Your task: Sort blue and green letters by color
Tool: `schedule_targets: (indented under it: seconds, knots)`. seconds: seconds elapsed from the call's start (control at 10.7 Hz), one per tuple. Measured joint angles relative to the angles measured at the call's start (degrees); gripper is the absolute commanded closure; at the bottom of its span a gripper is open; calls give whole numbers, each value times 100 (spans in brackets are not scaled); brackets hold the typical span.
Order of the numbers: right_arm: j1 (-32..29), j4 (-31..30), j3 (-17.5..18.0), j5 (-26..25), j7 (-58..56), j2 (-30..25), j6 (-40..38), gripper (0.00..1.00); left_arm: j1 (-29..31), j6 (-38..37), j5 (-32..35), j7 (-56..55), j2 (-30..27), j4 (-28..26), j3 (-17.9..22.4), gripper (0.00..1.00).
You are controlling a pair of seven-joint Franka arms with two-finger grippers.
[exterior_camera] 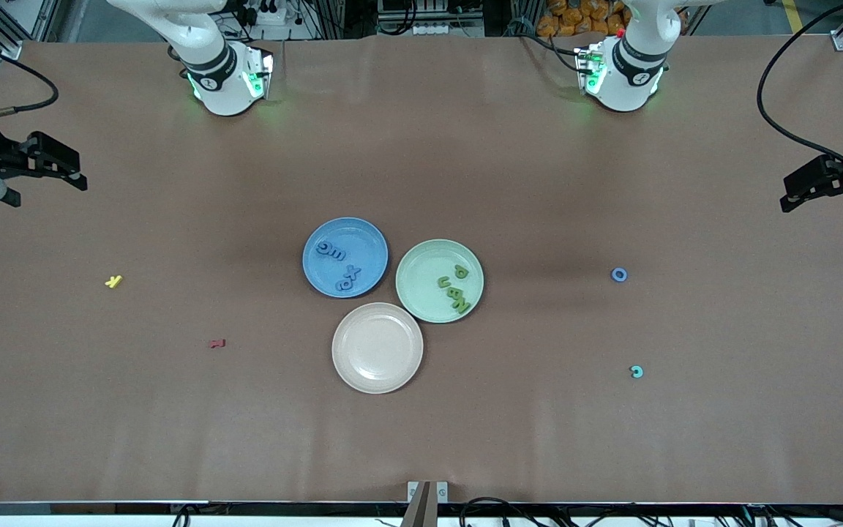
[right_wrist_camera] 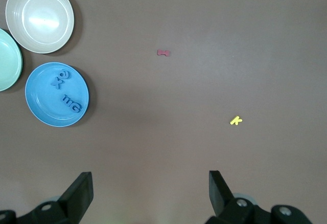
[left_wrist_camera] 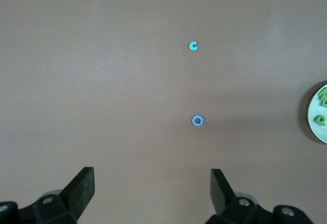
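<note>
Sorted: blue letters (exterior_camera: 339, 265) on round blue plastic plate (exterior_camera: 319, 274); green letters (exterior_camera: 454, 287) on pale green plate (exterior_camera: 414, 289).
Outstanding: blue ring-shaped letter (exterior_camera: 619, 274) lies on brown table (exterior_camera: 538, 183), toward left arm's end.
Pincers: left pincer (left_wrist_camera: 152, 188) and right pincer (right_wrist_camera: 150, 191) both wide, empty, parked at table ends.
Next: left pincer likely descends on ring.

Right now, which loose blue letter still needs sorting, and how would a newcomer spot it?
Start at the green plate and look along the bare table toward the left arm's end. Two small letters lie there; the blue ring letter is the one farther from the front camera. Its neighbour, the teal letter, is an open C, not a closed ring.
</note>
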Motion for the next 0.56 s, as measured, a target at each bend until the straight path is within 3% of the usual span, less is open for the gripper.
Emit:
schedule_targets:
  seconds: [0.56]
  knots:
    - [0, 0, 0, 0, 308, 0, 36, 0, -2, 68, 0, -124, 176, 72, 2, 0]
